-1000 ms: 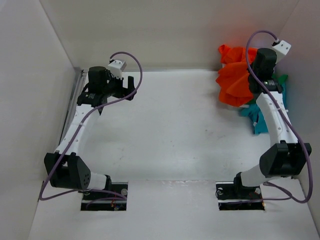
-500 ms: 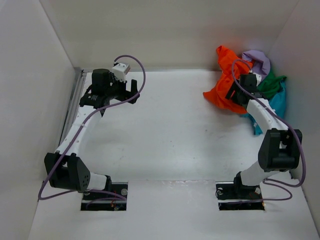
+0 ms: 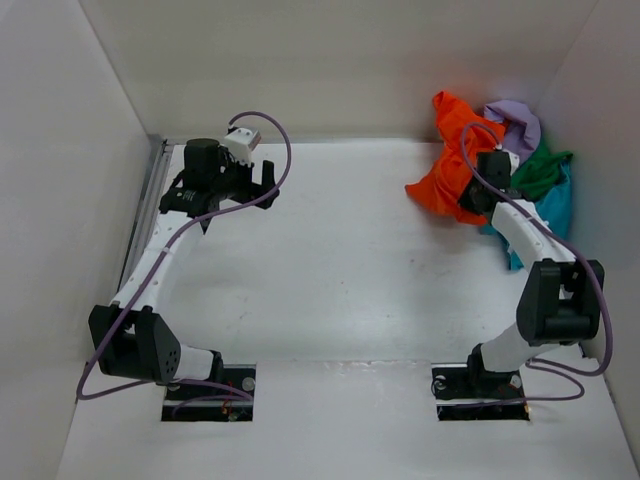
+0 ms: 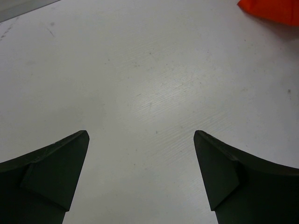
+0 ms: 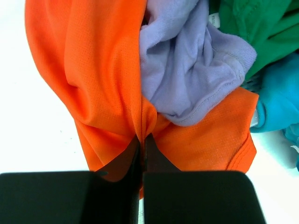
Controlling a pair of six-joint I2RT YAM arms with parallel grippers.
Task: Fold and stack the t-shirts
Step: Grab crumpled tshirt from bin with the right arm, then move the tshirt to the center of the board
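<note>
Orange t-shirt (image 5: 93,70) lies among the t-shirts (image 3: 530,172) heaped at far-right corner of the table (image 3: 330,250). My right gripper (image 5: 141,140) is pinched tight on a fold of it, prob. to drag it clear for folding. Left gripper (image 4: 141,135) gapes wide, empty, over bare tabletop.

orange t-shirt (image 5: 93,70) fine mesh-knit cloth, lavender t-shirt (image 5: 187,60) soft fuzzy cloth, table (image 4: 149,93) matt, faintly grained

White worktop (image 3: 340,280), matte and faintly scuffed, with one small dark mark (image 3: 411,265) right of centre. Plain white panels enclose it: far wall (image 3: 330,70), left wall (image 3: 60,200), right wall (image 3: 612,100). A metal rail (image 3: 150,190) runs along the left edge. Lighting is even; shadows are soft.
</note>
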